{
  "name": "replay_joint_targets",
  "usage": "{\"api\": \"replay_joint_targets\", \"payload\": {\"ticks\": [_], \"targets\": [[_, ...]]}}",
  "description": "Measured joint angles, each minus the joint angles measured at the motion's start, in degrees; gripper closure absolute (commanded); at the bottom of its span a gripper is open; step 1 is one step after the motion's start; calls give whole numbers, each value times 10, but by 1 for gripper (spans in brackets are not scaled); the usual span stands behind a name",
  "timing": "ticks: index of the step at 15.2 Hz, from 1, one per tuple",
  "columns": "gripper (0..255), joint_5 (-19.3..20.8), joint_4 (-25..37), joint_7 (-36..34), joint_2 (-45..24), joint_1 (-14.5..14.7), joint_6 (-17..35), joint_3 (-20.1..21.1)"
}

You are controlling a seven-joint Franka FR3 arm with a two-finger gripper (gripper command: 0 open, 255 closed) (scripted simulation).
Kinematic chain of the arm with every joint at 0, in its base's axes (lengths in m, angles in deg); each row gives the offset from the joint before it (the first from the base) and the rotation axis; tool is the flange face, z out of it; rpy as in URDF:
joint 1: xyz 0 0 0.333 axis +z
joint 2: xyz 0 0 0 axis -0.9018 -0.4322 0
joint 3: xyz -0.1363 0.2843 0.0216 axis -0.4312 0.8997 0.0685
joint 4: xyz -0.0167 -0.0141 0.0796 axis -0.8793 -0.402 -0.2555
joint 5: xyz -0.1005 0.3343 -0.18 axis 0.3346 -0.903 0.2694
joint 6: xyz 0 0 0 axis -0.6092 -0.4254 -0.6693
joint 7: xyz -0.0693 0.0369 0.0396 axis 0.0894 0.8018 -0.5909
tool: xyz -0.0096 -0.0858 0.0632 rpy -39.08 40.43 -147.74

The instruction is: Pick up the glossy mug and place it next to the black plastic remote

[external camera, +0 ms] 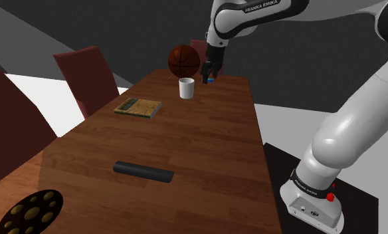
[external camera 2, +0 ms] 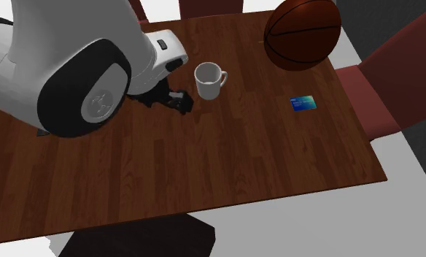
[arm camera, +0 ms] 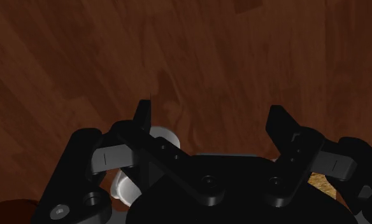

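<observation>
A white glossy mug (external camera: 187, 88) stands upright on the far part of the wooden table (external camera: 186, 143), in front of a basketball (external camera: 184, 61). My black gripper (external camera: 209, 72) hangs just above the table, close beside the mug on the shoulder view's right. It is open, with nothing between the fingers. In the second exterior view the mug (external camera 2: 208, 80), handle to that view's right, sits just past the gripper (external camera 2: 179, 101). In the wrist view the mug (arm camera: 160, 136) peeks out behind one finger (arm camera: 144, 121), outside the gap. The black remote (external camera: 143, 171) lies near the table's front.
A book (external camera: 138, 107) lies on the table between mug and remote. A small blue card (external camera 2: 303, 104) lies near the basketball (external camera 2: 303, 33). A dark spotted plate (external camera: 30, 213) sits at the front left corner. Dark red chairs (external camera: 86, 73) line the table's left side.
</observation>
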Motion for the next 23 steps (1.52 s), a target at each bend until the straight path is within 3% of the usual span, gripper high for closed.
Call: {"api": "replay_joint_targets", "payload": {"ticks": [13,23], "targets": [[0,24,277,14,-290,7,28,6],[0,27,278,16,-333,6,72,5]]}}
